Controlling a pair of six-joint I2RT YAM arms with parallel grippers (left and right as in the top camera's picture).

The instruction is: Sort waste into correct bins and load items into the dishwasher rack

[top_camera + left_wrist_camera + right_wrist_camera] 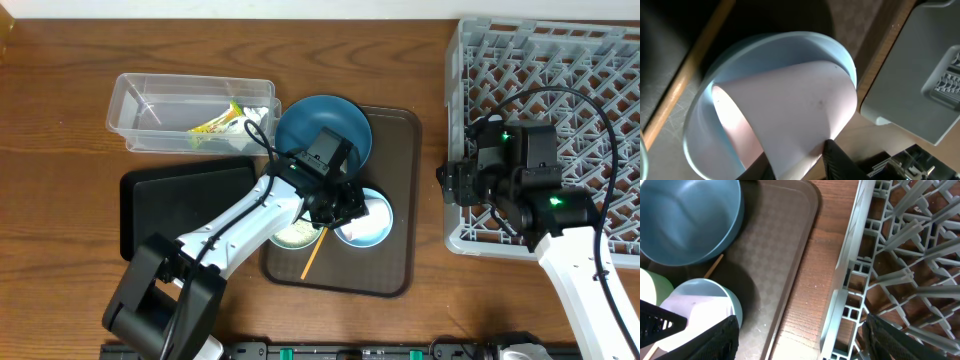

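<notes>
Left gripper [345, 205]: closing on the near end of the pinkish-white cup [790, 110].
Cup: lies on its side inside the light blue bowl [372, 230], near the right edge of the brown tray [390, 150].
Right gripper [455, 185]: fingers wide apart, holding nothing, at the left edge of the dishwasher rack [560, 70].
Snack wrapper [220, 122]: inside the clear tub [140, 100].

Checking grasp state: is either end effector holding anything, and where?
Left end effector straddles the near end of the pinkish-white cup; a firm grip can't be told. Right end effector: open, empty.
</notes>
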